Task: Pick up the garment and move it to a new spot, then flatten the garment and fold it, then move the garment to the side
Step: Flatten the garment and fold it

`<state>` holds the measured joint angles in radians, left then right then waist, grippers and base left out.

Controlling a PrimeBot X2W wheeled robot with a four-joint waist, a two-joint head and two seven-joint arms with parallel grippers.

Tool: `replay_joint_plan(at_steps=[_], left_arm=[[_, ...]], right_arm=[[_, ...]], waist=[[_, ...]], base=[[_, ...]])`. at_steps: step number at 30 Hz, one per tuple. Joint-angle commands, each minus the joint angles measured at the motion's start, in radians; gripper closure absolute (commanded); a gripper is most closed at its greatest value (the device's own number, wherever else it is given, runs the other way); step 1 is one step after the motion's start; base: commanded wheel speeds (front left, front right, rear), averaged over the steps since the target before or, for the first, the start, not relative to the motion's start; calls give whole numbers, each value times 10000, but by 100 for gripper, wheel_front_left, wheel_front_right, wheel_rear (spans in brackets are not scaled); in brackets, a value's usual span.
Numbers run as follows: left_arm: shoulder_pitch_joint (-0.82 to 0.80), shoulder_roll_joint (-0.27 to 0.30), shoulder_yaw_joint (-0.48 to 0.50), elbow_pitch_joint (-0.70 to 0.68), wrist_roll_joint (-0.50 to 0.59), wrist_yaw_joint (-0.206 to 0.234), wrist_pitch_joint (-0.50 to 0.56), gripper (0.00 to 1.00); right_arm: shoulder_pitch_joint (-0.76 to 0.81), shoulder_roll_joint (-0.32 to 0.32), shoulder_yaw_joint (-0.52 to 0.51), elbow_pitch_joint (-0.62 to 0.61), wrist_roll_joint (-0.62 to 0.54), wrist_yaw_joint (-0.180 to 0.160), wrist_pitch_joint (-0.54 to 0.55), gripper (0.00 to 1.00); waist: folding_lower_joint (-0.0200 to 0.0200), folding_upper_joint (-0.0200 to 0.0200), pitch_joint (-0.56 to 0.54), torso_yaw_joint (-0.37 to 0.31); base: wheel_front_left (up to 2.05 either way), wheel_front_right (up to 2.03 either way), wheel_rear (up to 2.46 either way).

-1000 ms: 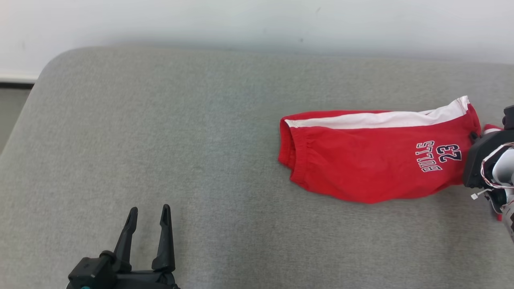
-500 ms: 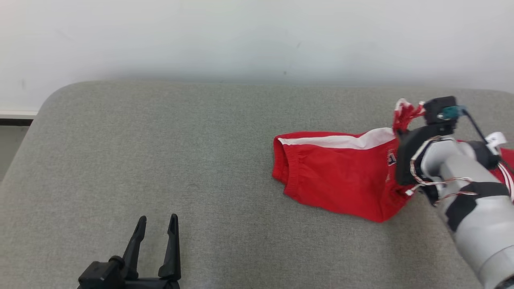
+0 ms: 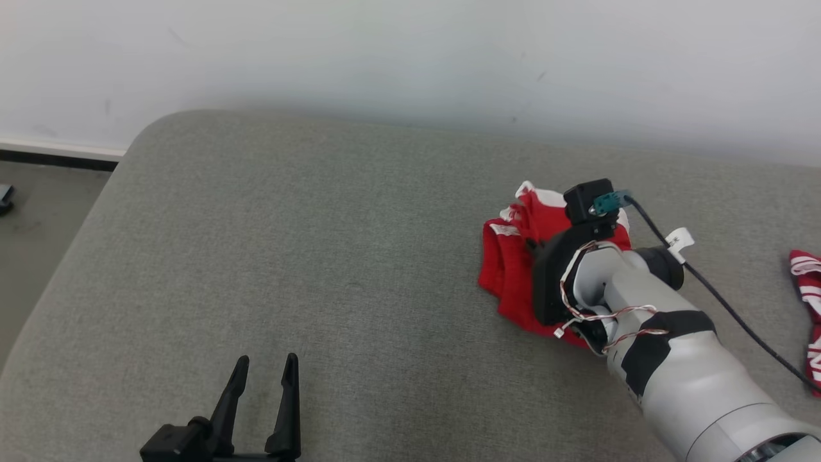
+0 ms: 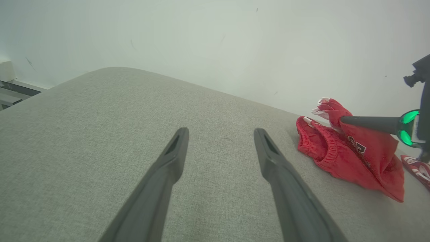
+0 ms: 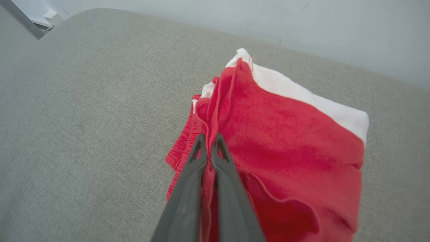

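1. You are looking at a wide grey cushion (image 3: 321, 224) set against a pale wall (image 3: 385, 51).
2. The garment (image 3: 513, 269), a pair of red shorts with a white side stripe, sits on the right half of the cushion, about midway between its near and far edges.
3. The shorts are bunched up rather than spread flat. In the head view, the heap's longer run goes from far to near, drifting slightly right as it comes nearer.
4. The gathered elastic waistband faces left. The white stripe lies along the far edge.
5. Your right gripper (image 5: 210, 139) reaches in from the near right. Its fingers are pressed together on a gathered fold of the red cloth.
6. That pinched fold is lifted above the cushion and points left and away from you. The rest of the shorts rests on the cushion beneath it.
7. Your left gripper (image 3: 266, 359) is at the near left, well apart from the shorts. Its fingers are spread wide, grip nothing, and point toward the far side.
8. A separate red and white striped cloth (image 3: 808, 301) lies at the far right edge of the cushion, apart from the shorts.
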<state>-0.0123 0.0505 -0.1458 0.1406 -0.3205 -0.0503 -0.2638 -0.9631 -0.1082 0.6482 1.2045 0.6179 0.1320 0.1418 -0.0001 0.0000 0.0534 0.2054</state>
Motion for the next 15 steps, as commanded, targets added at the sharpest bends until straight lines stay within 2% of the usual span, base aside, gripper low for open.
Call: replay_joint_plan(at_steps=[1,3,4,5,6,11,15], left_arm=[[9,1,-32,-9,-155,24,1,0],[-71,2,-112,-6,-153,31,1,0],[-107,2,-138,0,-166,41,1,0],[-143,4,-158,1,-184,52,1,0],[-185,2,-156,-5,-192,63,1,0],[-205,4,-28,-75,-214,119,1,0],[-148,1,70,-57,-165,91,1,0]], right_arm=[[226,110,51,26,115,-26,58,100],[289,203,109,76,141,-26,50,100],[312,242,119,80,176,-26,10,92],[309,270,57,66,261,-26,-74,22],[275,296,-27,12,366,-26,-216,0],[-23,280,-791,-839,1394,-26,-1111,0],[-109,-556,-846,-1162,1461,-26,-1798,0]], waist=[[1,0,166,264],[1,0,225,364],[1,0,243,403],[1,0,273,431],[1,0,293,442],[1,0,310,265],[1,0,227,-18]], base=[[0,0,0],[0,0,0],[0,0,0],[0,0,0],[0,0,0],[0,0,0],[0,0,0]])
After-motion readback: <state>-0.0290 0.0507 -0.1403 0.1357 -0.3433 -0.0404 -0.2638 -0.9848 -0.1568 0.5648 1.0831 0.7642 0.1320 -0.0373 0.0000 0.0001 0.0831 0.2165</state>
